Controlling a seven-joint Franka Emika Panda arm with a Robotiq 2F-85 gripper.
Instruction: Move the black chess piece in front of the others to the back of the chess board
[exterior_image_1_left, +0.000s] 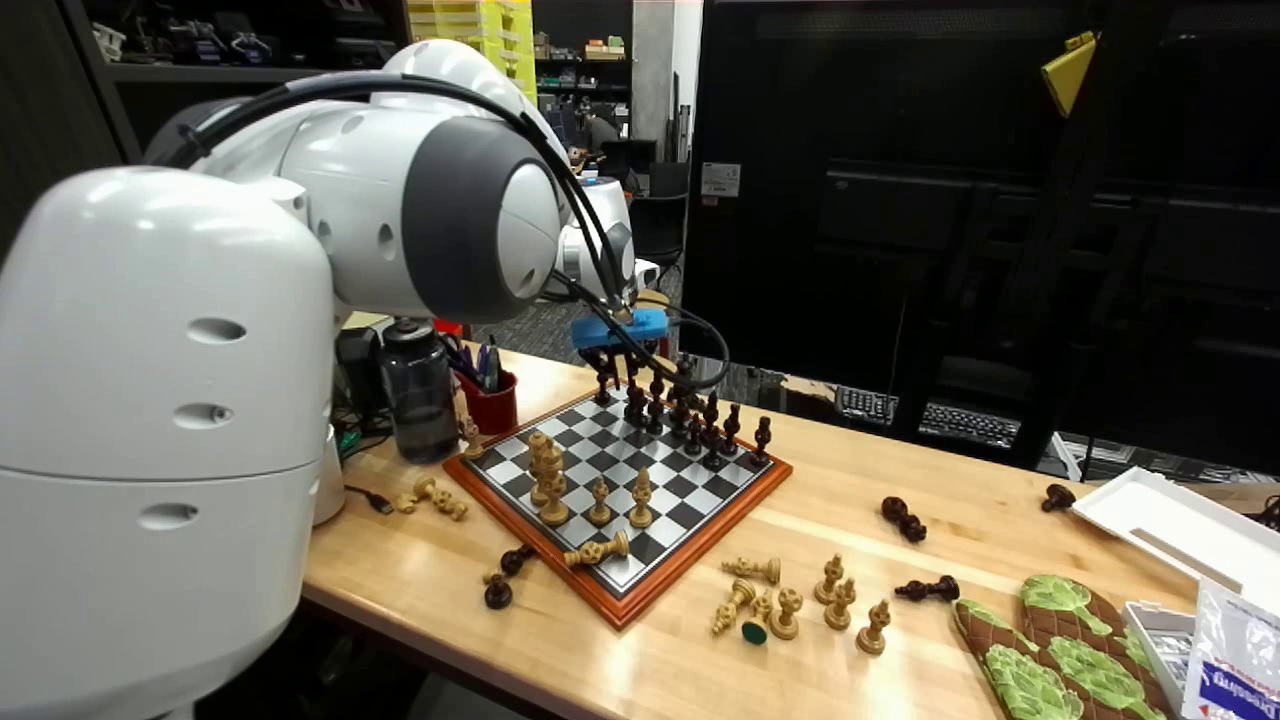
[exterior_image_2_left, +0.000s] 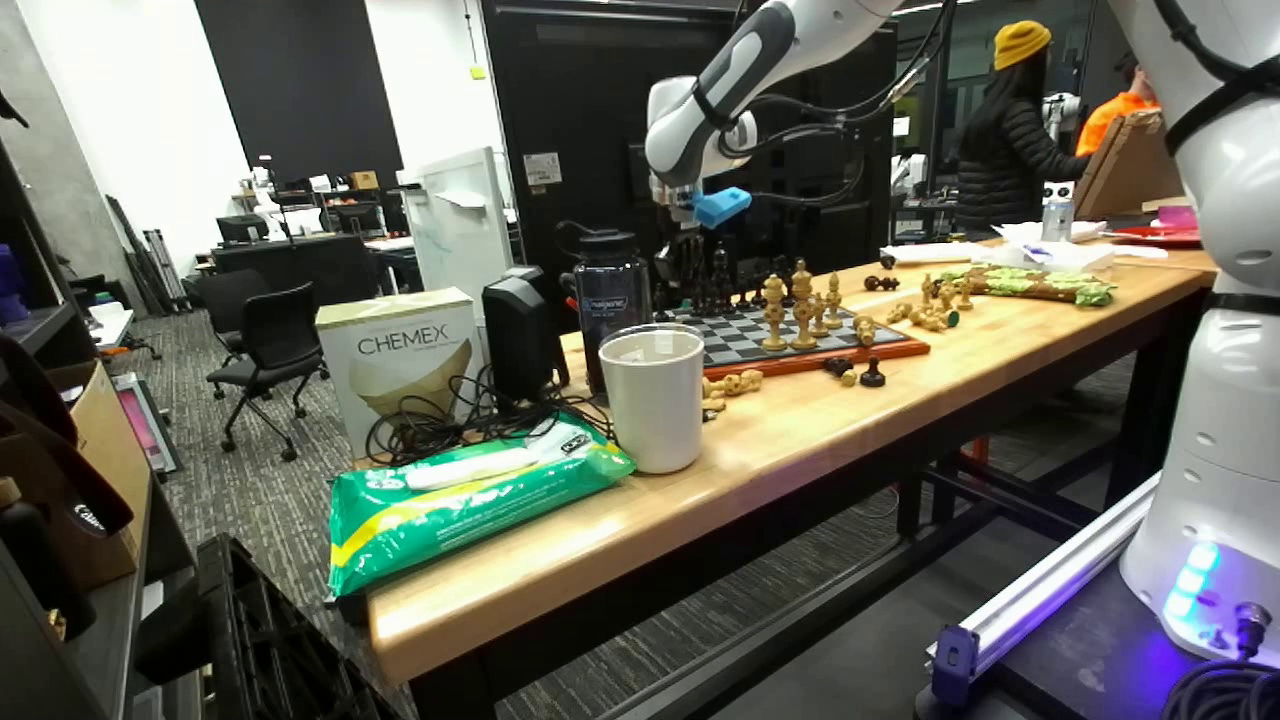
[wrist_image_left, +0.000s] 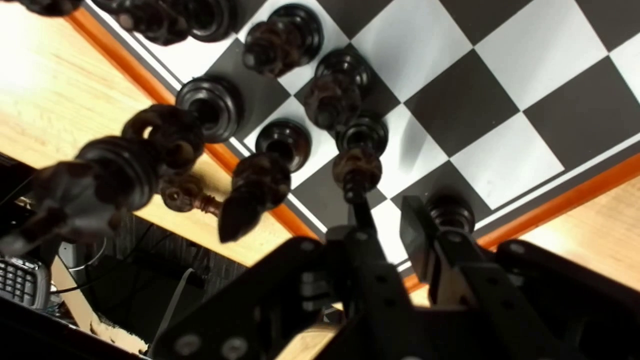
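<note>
The chess board (exterior_image_1_left: 700, 541) lies on the table with its reddish-brown border. It also shows in the wrist view (wrist_image_left: 462, 100). Several dark pieces, the others (exterior_image_1_left: 731, 430), stand upright along its far side. I cannot tell which one is the task's black chess piece. In the wrist view my gripper (wrist_image_left: 389, 215) is open and its gap holds no piece. One slender dark piece (wrist_image_left: 357, 167) stands at the left fingertip, its top overlapping it. Another dark piece (wrist_image_left: 452, 212) stands just right of the right finger, mostly hidden. In an exterior view the gripper (exterior_image_1_left: 618, 372) is low over the far corner.
Pale pieces (exterior_image_1_left: 552, 495) stand on the near side of the board, and one lies at its edge. More pale and dark pieces lie on the table. A water bottle (exterior_image_1_left: 418, 395) and a red pen cup (exterior_image_1_left: 492, 403) stand beside the board. Oven mitts (exterior_image_1_left: 1070, 655) lie to the right.
</note>
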